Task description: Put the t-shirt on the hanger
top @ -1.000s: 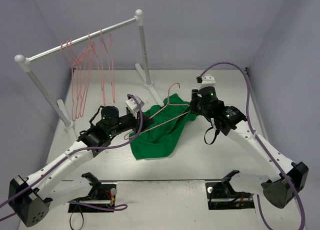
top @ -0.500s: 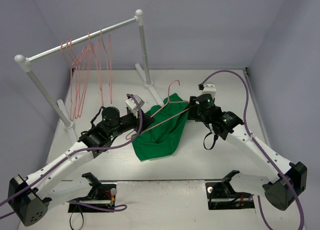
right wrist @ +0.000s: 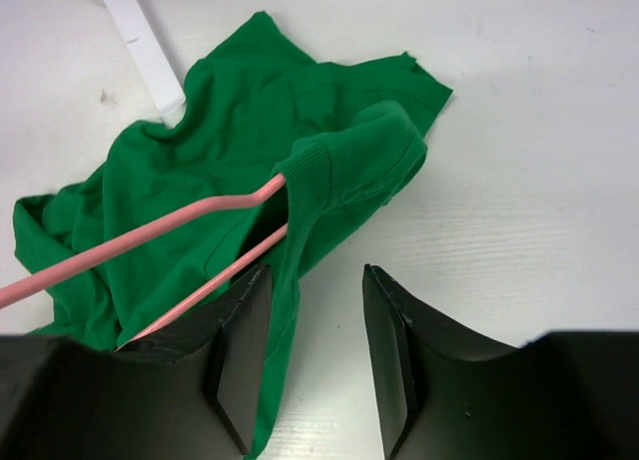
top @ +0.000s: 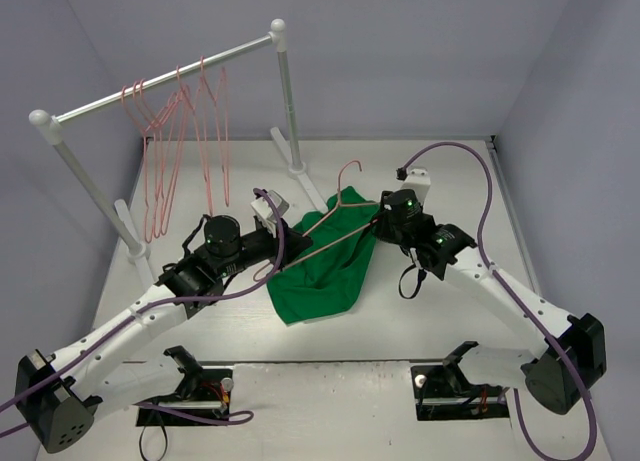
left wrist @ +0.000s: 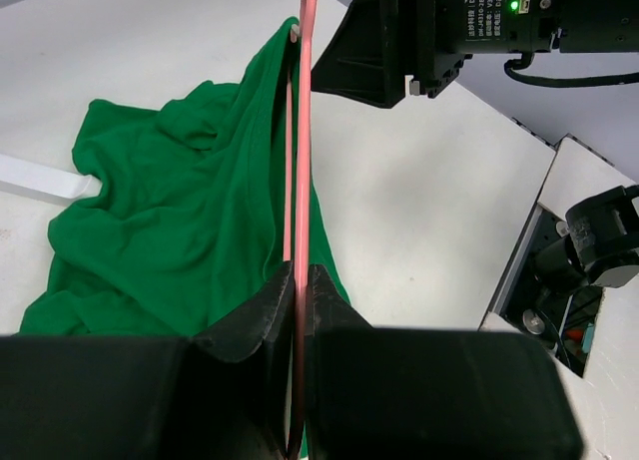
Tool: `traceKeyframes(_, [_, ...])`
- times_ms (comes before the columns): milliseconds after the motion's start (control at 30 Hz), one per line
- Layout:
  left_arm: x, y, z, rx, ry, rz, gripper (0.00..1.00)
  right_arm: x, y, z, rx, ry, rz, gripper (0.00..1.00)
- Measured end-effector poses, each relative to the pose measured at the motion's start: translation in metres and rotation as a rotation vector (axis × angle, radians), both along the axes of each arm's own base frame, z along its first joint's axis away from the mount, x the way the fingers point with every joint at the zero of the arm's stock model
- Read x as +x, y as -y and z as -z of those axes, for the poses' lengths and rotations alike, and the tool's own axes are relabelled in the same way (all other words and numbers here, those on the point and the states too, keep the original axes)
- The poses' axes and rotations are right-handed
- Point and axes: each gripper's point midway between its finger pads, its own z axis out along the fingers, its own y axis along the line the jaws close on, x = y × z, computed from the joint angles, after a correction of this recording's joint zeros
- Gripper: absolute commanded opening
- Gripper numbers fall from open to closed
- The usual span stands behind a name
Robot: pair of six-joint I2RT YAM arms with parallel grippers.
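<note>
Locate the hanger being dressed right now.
In the top view the hanger is at the middle of the table, one end inside the t-shirt; the left gripper pinches its wire and the open right gripper hovers at the covered end.

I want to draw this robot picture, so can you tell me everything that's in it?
t-shirt: one, bright green, crumpled on the middle of the table.
hanger: one, pink, one end pushed into the t-shirt.
spare hangers: several, too bunched to count, pink, hanging on the rack.
rack: one, white, at the back left.
table: one, white, under everything.
cables: two, purple, one along each arm.
arms: two, white and black, reaching in from the near edge.
left gripper: one, black, shut on the hanger.
right gripper: one, black, open beside the t-shirt.
</note>
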Motion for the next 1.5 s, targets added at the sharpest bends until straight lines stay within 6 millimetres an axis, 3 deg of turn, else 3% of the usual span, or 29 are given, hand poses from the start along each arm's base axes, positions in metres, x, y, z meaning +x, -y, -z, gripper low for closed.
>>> traceKeyframes(667, [-0.002, 0.0, -0.003, -0.01, 0.003, -0.004, 0.0, 0.017, -0.006, 0.008, -0.002, 0.02, 0.033, 0.37])
traceKeyframes(1100, [-0.003, -0.001, 0.0, -0.006, -0.002, -0.004, 0.0, 0.022, -0.001, 0.014, -0.048, 0.023, 0.047, 0.18])
traceKeyframes(1267, [-0.003, -0.001, 0.0, -0.008, -0.001, -0.004, 0.0, 0.023, 0.002, 0.014, -0.073, 0.026, 0.044, 0.01])
traceKeyframes(1500, [-0.002, 0.0, -0.002, -0.016, 0.0, -0.004, 0.0, 0.026, -0.001, 0.007, -0.109, 0.032, -0.012, 0.0])
